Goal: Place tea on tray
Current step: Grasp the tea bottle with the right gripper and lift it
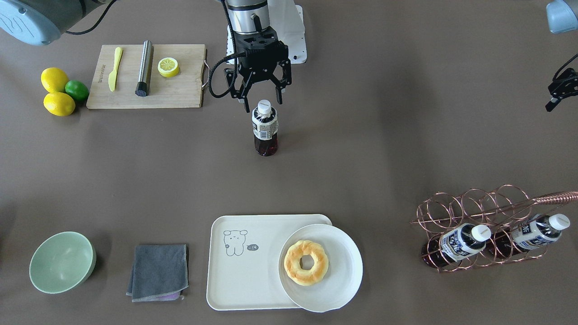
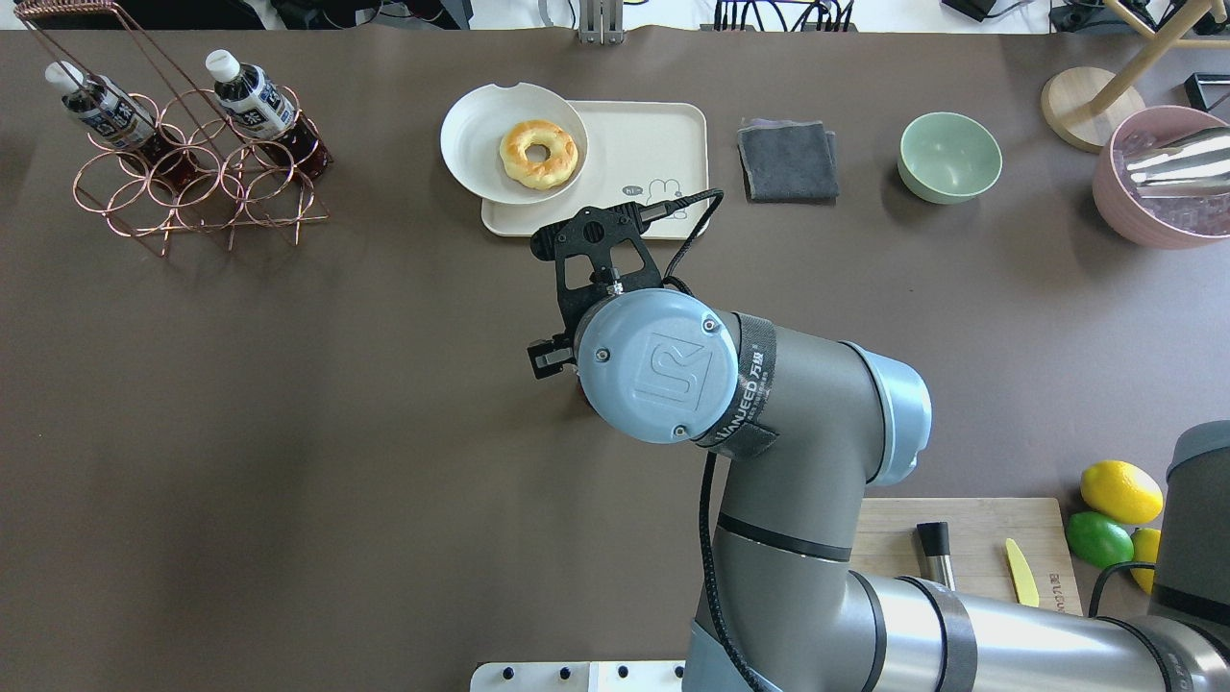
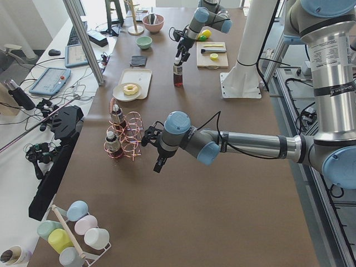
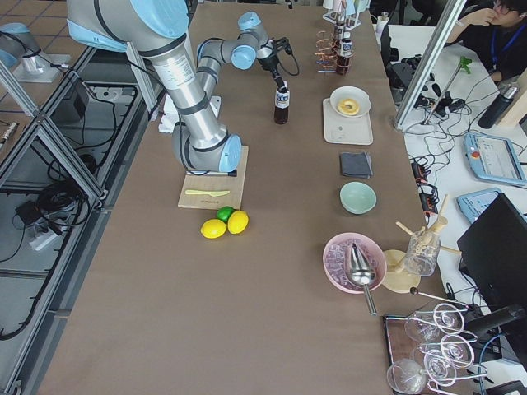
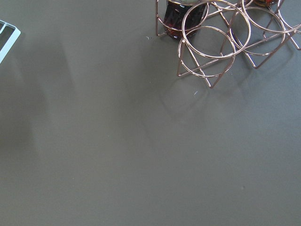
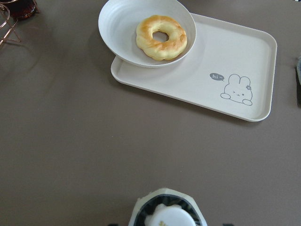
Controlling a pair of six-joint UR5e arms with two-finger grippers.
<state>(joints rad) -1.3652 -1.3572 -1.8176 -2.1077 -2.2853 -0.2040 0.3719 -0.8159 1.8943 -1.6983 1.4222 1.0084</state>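
One bottle [image 1: 265,128] stands upright on the table [image 1: 361,158], well apart from the tray [image 1: 250,280]. The right tool [image 1: 263,104] hangs at its top, spread wide. A plate [image 1: 348,253] with a doughnut [image 1: 306,262] covers one end of the tray. The left tool [image 1: 559,90] is half out of view, so I cannot tell its state.

- The tray [image 6: 263,52] has the only clean read: a little speech bubble [image 6: 217,76] saying "hi~", right beside the line-drawn critter in its corner.
- The blue cap [image 2: 663,370] on the right arm, just short of the tray in the overhead view, has the "UR" logo.
- The strap [image 2: 752,384] next to that cap has white letters ending in "NJEED" plus a couple of Chinese characters. I can't make out the first letters.
- The tea bottle [image 1: 264,128] stands well apart from the tray. Its label has fine print, too small to read.
- The rack bottles [image 1: 458,243], off to one side of the tray, have bold characters on navy-and-white labels. I can't read them for sure.
- The board [image 1: 149,76], far from the tray, has a tiny stamped line along one short edge. It's unreadable.
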